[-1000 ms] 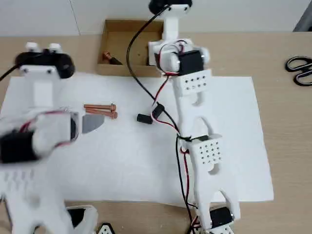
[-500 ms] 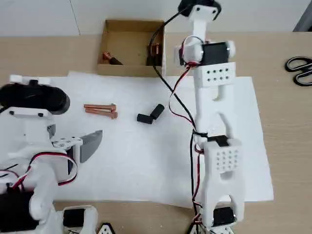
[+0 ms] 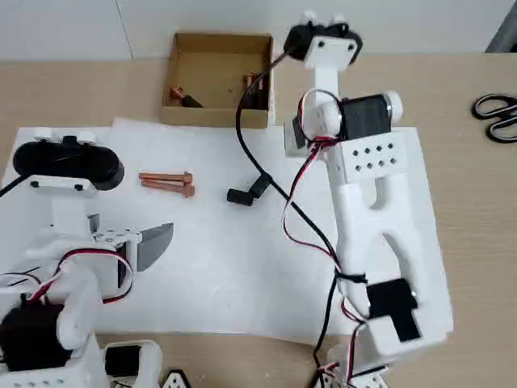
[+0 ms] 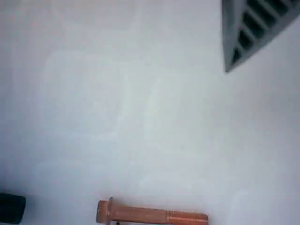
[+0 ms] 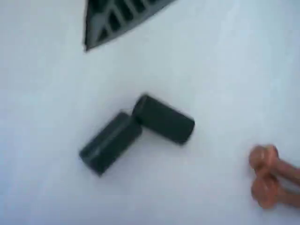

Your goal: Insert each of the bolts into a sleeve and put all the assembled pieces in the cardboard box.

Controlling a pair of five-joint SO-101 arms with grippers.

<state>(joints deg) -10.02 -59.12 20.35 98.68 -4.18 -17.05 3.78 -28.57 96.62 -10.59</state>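
Observation:
Two copper bolts (image 3: 166, 182) lie side by side on the white sheet (image 3: 242, 267). To their right, two black sleeves (image 3: 249, 191) touch end to end at an angle. The cardboard box (image 3: 218, 119) at the back holds copper-and-black pieces at its left (image 3: 179, 97) and right (image 3: 257, 81). My left gripper (image 3: 121, 234) hovers open and unloaded just nearer than the bolts; its grey finger (image 4: 253, 28) hangs above bare sheet. My right gripper (image 3: 292, 136) is open beside the box's right front corner; its finger (image 5: 122, 16) shows above both sleeves (image 5: 111, 143) (image 5: 164, 119) and the bolt heads (image 5: 265, 173).
Scissors (image 3: 497, 113) lie on the wooden table at the far right. The right arm's black and red cables (image 3: 266, 174) droop over the sheet close to the sleeves. One sleeve's end (image 4: 11, 208) shows in the left wrist view.
The right arm has drawn back from over the box to the sheet's far edge. The left arm has swung and settled with its gripper near the bolts.

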